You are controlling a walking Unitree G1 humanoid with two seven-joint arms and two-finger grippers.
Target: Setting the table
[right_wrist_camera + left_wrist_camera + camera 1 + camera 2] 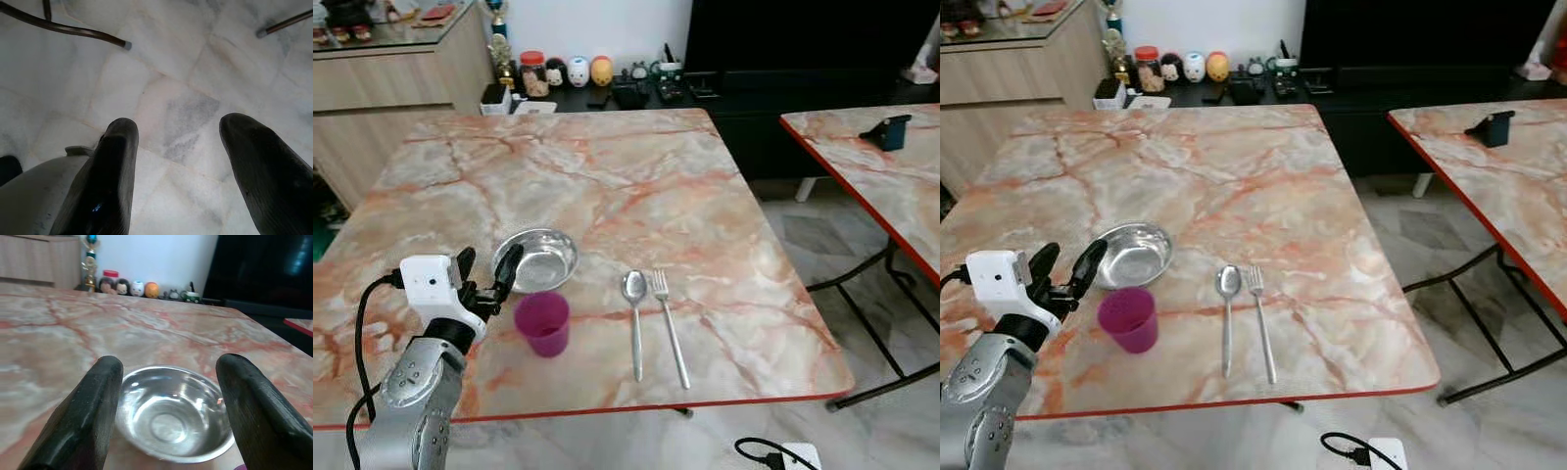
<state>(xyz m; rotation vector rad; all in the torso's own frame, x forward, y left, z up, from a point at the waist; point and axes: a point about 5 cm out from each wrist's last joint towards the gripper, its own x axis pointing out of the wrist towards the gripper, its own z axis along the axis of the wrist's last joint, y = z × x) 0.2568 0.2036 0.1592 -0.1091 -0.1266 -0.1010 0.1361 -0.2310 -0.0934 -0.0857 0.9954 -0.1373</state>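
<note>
1. The spoon (634, 323) and fork (670, 325) lie side by side in the lower centre of the frame on the marble counter (607, 166); both have their long axis running from near edge to far edge, bowl and tines pointing away from the robot; the fork's handle slants slightly toward the right.
2. The steel bowl (541, 258) sits left of the spoon; the magenta cup (543, 323) stands upright just in front of it, near but apart.
3. The left pincer (486, 274) hangs released at the lower left, fingers spread, beside the bowl's left rim and grasping nothing.
4. The left wrist view looks into the bowl (176, 413) between its fingers (83, 423); jars and figurines (122, 285) line the far wall.
5. The right pincer (178, 166) hangs released over the pale tiled floor (166, 78); a dark table leg (73, 30) shows there.
</note>
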